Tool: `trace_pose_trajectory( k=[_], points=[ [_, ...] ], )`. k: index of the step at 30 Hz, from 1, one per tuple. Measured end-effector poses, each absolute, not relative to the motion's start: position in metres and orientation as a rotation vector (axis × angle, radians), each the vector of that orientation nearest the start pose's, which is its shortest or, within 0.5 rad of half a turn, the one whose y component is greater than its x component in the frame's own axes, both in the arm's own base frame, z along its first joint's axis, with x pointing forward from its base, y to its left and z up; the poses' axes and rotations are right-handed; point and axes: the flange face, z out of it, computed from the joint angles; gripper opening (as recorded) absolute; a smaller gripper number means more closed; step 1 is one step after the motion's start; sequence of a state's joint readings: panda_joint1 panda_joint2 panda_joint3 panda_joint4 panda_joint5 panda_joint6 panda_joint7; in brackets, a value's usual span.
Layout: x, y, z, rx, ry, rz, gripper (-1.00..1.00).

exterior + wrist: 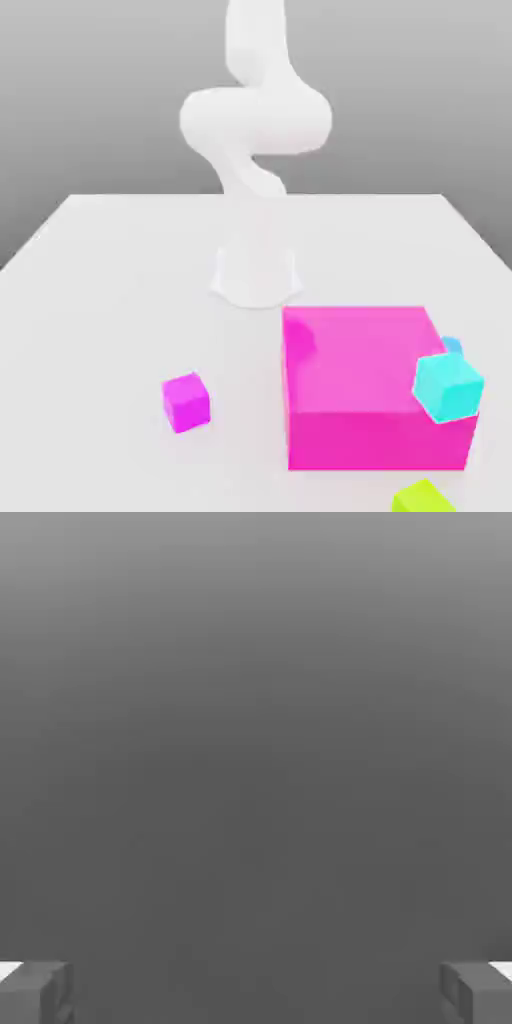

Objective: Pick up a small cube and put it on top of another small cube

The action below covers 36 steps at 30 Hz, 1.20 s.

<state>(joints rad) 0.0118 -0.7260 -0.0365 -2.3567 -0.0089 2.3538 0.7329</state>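
The small cube (186, 401), plain magenta-purple, rests on the white table (110, 290) toward the exterior view's left front. My white arm (255, 120) rises from its base (256, 275) at the table's middle and bends upward, well away from the cube. In the hand view my gripper (256, 994) is open: its two grey fingertips (36, 992) stand far apart with nothing between them, facing a plain grey background.
A large pink block (370, 385) sits at the exterior view's right front. A tilted cyan cube (447, 387) is at its right corner, with a bit of blue (452, 346) behind it. A lime-green cube (424, 496) lies at the front edge.
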Motion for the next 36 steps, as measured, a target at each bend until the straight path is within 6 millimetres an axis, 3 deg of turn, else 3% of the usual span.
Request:
trace_pose_trajectory(
  k=[4,9,13,16,19,26,27,33,36],
  points=[
    [0.417,-0.038,0.562,-2.687,0.928,-0.796,0.00],
    [0.432,-0.062,0.437,-2.858,0.817,-0.575,0.00],
    [0.416,-0.079,0.336,-2.976,0.704,-0.369,0.00],
    [0.386,-0.089,0.261,-3.051,0.601,-0.188,0.00],
    [0.351,-0.096,0.205,-3.096,0.508,-0.037,0.00],
    [0.343,-0.099,0.138,-3.106,0.489,-0.002,0.00],
    [0.342,-0.098,0.132,-3.105,0.490,-0.001,-1.00],
    [0.342,-0.098,0.129,-3.104,0.490,0.002,-1.00],
    [0.344,-0.099,0.146,-3.105,0.488,-0.001,-1.00]
  ],
)
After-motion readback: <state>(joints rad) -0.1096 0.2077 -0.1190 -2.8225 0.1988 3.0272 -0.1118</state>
